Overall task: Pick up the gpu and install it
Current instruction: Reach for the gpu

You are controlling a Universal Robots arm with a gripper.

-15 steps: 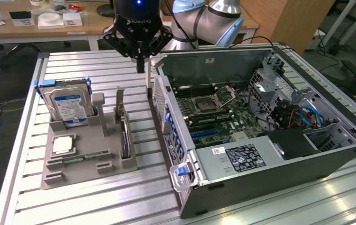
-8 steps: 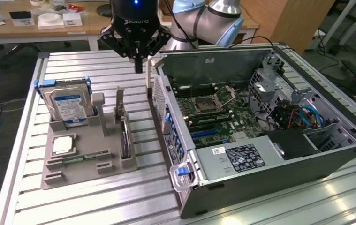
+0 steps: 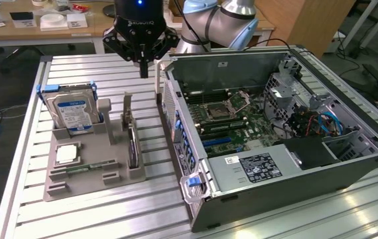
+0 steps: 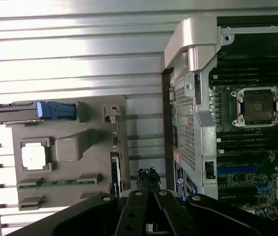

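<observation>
The gpu stands on edge in the grey holder, a thin dark slab with its silver bracket toward the far end. The wrist view has the gpu edge-on along the holder's side nearest the case. My gripper hangs above the table beside the holder, between it and the open computer case. Its fingers are shut with nothing between them. From the wrist, the gripper sits over the gap beside the gpu, apart from it.
The holder also carries a hard drive in a blue frame, a processor and a memory stick. The case lies open with its motherboard and blue slots exposed. A desk with small items stands behind the table.
</observation>
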